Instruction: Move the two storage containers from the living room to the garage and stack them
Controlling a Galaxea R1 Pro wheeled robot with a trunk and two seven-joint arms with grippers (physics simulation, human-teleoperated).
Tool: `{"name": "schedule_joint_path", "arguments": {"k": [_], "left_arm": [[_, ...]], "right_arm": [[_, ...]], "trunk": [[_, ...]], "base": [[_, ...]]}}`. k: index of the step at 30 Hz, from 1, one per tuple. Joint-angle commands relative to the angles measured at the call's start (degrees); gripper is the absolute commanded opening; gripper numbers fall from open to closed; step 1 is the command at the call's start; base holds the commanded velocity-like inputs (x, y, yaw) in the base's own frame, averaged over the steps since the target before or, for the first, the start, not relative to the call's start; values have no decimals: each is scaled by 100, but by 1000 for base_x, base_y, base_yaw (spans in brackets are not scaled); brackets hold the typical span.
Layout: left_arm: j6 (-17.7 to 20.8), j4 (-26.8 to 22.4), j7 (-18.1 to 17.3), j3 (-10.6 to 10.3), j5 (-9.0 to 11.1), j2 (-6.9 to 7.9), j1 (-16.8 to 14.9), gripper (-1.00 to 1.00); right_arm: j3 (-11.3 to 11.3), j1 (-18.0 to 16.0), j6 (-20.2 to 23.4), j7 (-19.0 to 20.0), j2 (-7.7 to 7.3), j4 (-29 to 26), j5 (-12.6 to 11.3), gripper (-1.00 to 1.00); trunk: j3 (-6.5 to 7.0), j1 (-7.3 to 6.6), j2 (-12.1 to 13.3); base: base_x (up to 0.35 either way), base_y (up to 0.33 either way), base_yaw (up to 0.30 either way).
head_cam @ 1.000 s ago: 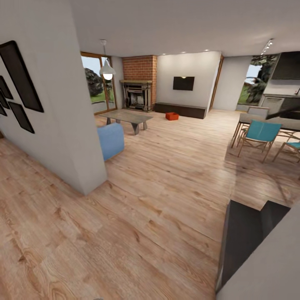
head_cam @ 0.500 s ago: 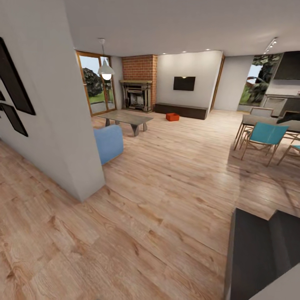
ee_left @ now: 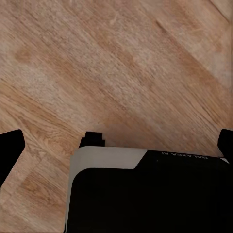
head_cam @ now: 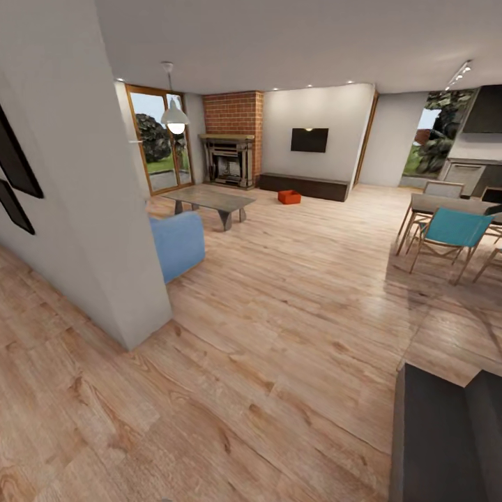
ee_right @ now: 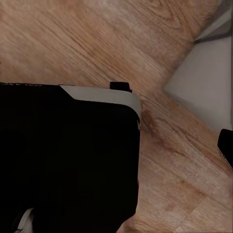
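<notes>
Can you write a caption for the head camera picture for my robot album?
Living room ahead: an orange-red storage container sits on the wood floor near the brick fireplace.

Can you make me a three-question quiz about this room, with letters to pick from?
1. Where is the orange-red bin?
A. on the glass table
B. on the wood floor by the low TV bench
C. on the blue sofa

2. What colour is the nearest dining chair?
A. teal
B. yellow
C. pink

3. Is the hanging lamp lit?
A. no, it is dark
B. yes, its bulb glows
C. it lies broken on the floor

Answers:
1 B: it sits on the planks in front of the bench.
2 A: its seat back is teal.
3 B: the bulb shines white.
</notes>
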Motion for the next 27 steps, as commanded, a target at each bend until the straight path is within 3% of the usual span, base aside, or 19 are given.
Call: {"name": "schedule_joint_path", "arguments": {"k": [1, 16, 27], "left_arm": [[14, -2, -22, 2, 54, 2, -4, 100], [14, -2, -22, 2, 54, 2, -2, 100], [14, -2, -22, 2, 54, 2, -5, 100]], "right_arm": [[47, -6, -23, -4, 5, 16, -44, 100], [47, -6, -23, -1, -2, 16, -44, 100], [47, -7, -23, -3, 7, 16, -44, 100]], "trunk": [[-9, 5, -7], [-9, 5, -7], [-29, 5, -7]], "base": [[321, 0, 0], [321, 0, -1], [321, 0, -228]]}}
